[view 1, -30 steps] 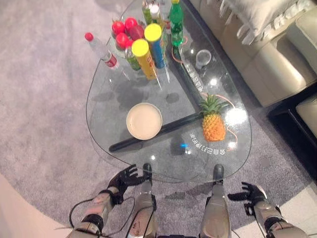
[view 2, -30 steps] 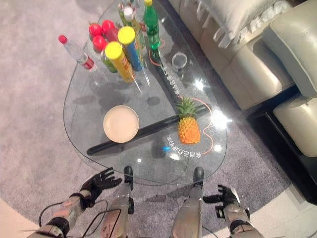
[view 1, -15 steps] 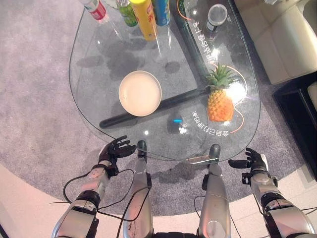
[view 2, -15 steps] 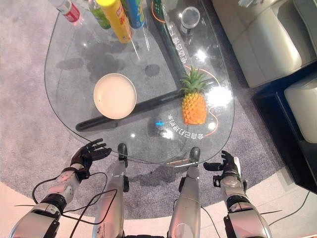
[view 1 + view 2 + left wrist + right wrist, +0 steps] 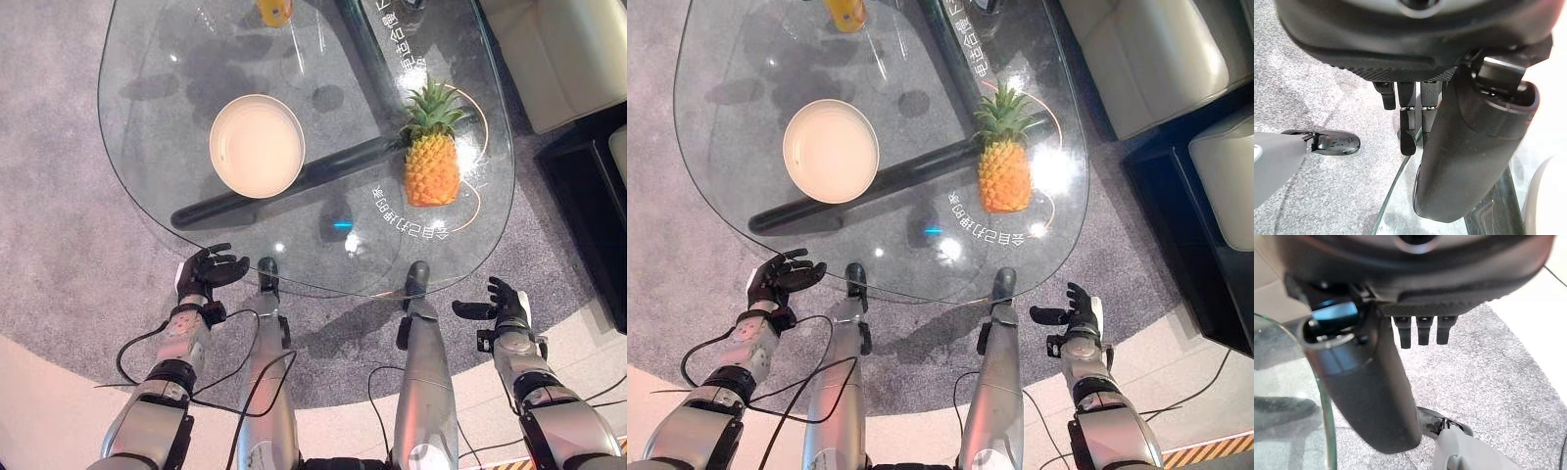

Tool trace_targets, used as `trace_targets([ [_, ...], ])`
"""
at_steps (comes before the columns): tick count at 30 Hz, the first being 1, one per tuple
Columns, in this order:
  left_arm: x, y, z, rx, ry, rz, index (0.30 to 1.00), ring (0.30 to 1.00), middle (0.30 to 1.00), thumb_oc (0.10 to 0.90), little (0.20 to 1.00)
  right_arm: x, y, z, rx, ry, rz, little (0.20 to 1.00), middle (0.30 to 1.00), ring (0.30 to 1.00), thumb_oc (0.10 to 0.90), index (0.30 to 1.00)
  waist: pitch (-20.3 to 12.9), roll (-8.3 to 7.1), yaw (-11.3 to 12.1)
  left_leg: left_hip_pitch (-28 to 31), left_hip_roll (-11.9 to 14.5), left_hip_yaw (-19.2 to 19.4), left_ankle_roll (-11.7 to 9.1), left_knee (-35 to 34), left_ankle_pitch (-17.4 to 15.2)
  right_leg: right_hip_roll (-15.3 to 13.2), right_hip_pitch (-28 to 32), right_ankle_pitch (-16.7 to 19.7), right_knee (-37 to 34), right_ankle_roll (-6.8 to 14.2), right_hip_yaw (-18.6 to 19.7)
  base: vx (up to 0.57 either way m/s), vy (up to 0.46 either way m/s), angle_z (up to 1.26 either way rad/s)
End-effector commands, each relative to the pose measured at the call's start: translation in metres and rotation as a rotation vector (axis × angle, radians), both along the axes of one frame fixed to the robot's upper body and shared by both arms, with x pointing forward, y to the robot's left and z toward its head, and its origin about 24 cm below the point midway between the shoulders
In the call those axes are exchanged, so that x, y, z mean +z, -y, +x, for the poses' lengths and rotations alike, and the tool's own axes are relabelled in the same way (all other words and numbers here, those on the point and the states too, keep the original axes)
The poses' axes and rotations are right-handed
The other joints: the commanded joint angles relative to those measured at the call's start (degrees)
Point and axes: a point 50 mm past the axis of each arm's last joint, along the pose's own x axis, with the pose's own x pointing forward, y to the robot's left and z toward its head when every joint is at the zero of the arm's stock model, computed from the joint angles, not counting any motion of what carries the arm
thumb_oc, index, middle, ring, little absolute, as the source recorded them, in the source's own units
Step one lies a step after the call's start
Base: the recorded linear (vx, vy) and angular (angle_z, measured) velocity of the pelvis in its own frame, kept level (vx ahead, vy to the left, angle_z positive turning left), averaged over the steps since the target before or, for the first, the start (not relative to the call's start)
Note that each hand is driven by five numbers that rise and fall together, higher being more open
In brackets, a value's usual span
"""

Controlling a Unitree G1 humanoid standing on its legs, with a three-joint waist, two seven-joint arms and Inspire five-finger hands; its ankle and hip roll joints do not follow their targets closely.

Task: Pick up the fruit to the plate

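Nearest, both hands hang over the grey carpet (image 5: 59,255) just short of the glass table's (image 5: 137,186) near edge, holding nothing. The left hand (image 5: 199,275) sits at the near left with its fingers spread and relaxed, its tips just beside the rim; its wrist view shows straight fingers (image 5: 1406,100) reaching over the glass edge. The right hand (image 5: 506,304) hovers past the near right corner, fingers loose and extended, thumb pointing in toward the table, apart from the rim. Between the hands the near edge of the table curves outward, and the glass just inside it is bare apart from some white print. A dark bar (image 5: 294,181) under the glass runs from near left up toward the far right. The plate (image 5: 257,145) lies on the left half, past the bar, with bare glass all round it. The pineapple (image 5: 431,157) lies on the right half, crown pointing far, close to the right rim and well apart from the plate. At the far edge an orange-yellow can (image 5: 275,11) stands. A pale sofa (image 5: 558,49) lies beyond the table at the far right.
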Motion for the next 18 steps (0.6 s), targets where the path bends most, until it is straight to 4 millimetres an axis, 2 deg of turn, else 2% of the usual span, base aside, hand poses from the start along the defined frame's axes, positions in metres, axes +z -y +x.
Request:
trace_targets([
  [1, -0.012, -0.029, -0.02, 0.091, -0.072, 0.066, 0.9, 0.9, 0.9, 0.8, 0.9, 0.007, 0.011, -0.004, -0.065, 0.069, -0.022, 0.9, 0.9, 0.9, 0.8, 0.9, -0.8, -1.32, 0.4, -2.5, -0.6, 0.4, 3.5, 7.3, -5.0, -1.5, -4.1, 1.3, 4.7, -2.1, -1.9, 0.0, 0.0, 0.0],
  [13, -0.015, -0.026, -0.023, 0.062, -0.076, 0.071, 0.9, 0.9, 0.9, 0.8, 0.9, 0.018, 0.018, 0.0, -0.09, 0.11, -0.047, 0.9, 0.9, 0.9, 0.8, 0.9, -0.8, -0.62, 0.8, -2.9, -0.7, 0.4, 3.2, 7.0, -4.6, -2.1, -4.8, 1.4, 4.8, -2.2, -2.4, 0.0, 0.0, 0.0],
  [18, -0.016, -0.026, -0.023, 0.052, -0.08, 0.082, 0.9, 0.9, 0.9, 0.8, 0.9, 0.025, 0.033, -0.004, -0.2, 0.134, -0.084, 0.9, 0.9, 0.9, 0.8, 0.9, -0.8, -0.55, 0.9, -2.7, -0.6, 0.4, 3.1, 6.3, -4.4, -2.2, -4.6, 1.5, 4.3, -2.3, -2.9, 0.0, 0.0, 0.0],
])
